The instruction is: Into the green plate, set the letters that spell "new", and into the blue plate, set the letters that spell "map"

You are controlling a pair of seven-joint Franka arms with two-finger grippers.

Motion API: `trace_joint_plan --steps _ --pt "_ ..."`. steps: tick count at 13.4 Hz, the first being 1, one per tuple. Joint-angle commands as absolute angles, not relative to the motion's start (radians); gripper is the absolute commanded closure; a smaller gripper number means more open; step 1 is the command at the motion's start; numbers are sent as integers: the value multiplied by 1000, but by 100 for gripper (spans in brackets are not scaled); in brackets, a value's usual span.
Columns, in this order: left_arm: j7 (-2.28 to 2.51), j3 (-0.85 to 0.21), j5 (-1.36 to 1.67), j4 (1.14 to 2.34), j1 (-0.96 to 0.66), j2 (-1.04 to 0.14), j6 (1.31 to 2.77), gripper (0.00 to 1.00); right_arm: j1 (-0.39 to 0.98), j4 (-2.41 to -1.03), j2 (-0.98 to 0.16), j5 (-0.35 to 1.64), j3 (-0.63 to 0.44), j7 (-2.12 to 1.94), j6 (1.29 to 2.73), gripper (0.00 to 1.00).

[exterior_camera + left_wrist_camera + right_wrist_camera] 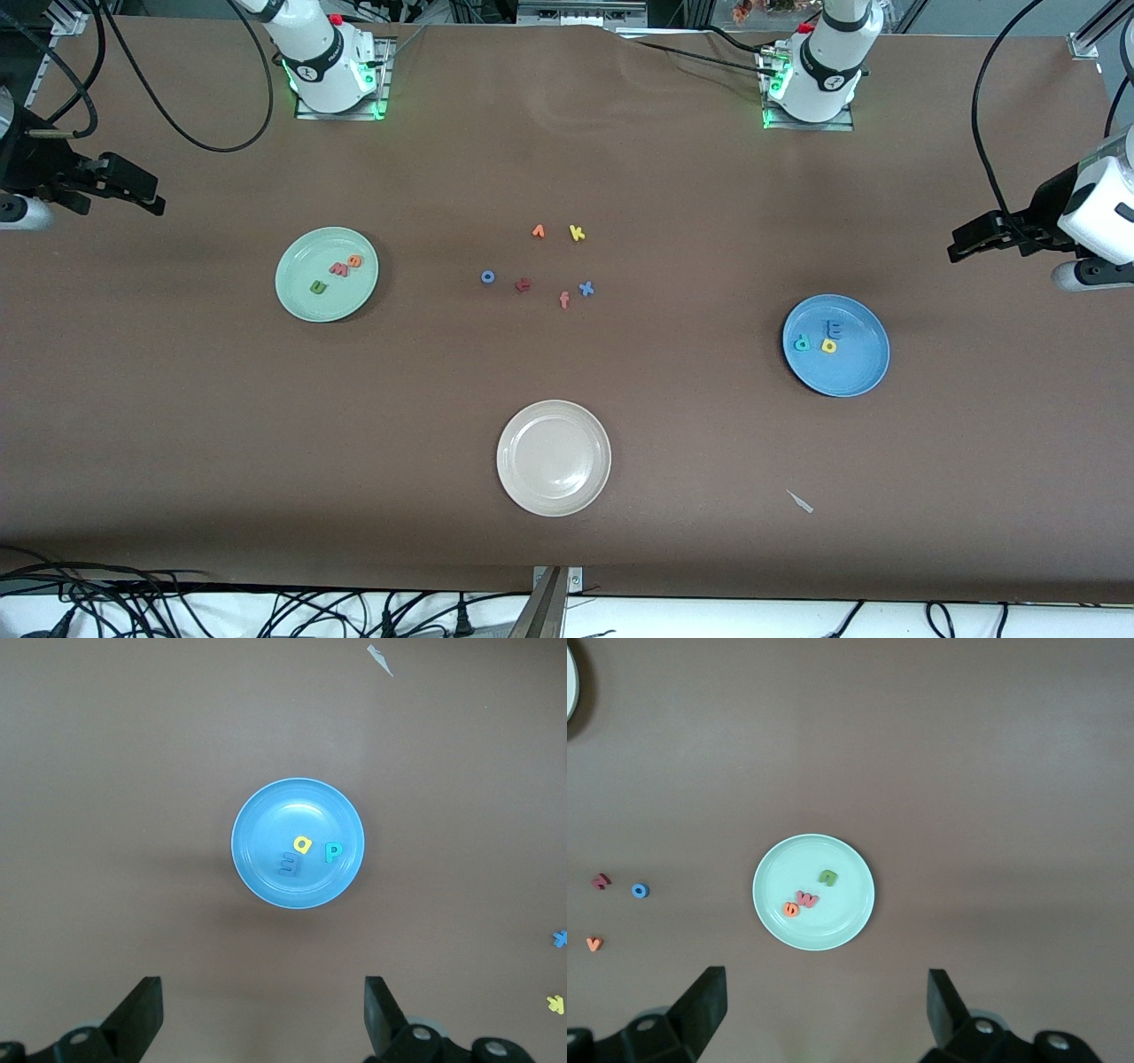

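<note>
Holding my left gripper (pixel 261 1014) and right gripper (pixel 824 1010) spread and empty high over the tabletop's two ends, I judged the sorting finished, "new" lying in the green plate (pixel 301 297) and "map" in the blue plate (pixel 855 372), so staying clear served best.

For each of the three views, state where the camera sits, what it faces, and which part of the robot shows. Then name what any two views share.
Front view: high across the table, facing both arm bases; the left gripper and right gripper, both open, hang over the table's two ends.
Left wrist view: looks straight down on the blue plate; the left gripper's open fingers show.
Right wrist view: looks down on the green plate; the right gripper's open fingers show.
Shared: front and left wrist views both show the blue plate; front and right wrist, the green plate.
</note>
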State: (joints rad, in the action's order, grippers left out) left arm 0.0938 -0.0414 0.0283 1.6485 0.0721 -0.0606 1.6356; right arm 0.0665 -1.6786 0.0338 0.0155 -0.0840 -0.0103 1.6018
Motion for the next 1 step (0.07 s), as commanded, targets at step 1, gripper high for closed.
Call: trace_joint_plan --steps 1 --pt "83 -40 31 1654 75 -49 1644 0 55 -1652 23 25 -78 -25 1580 0"
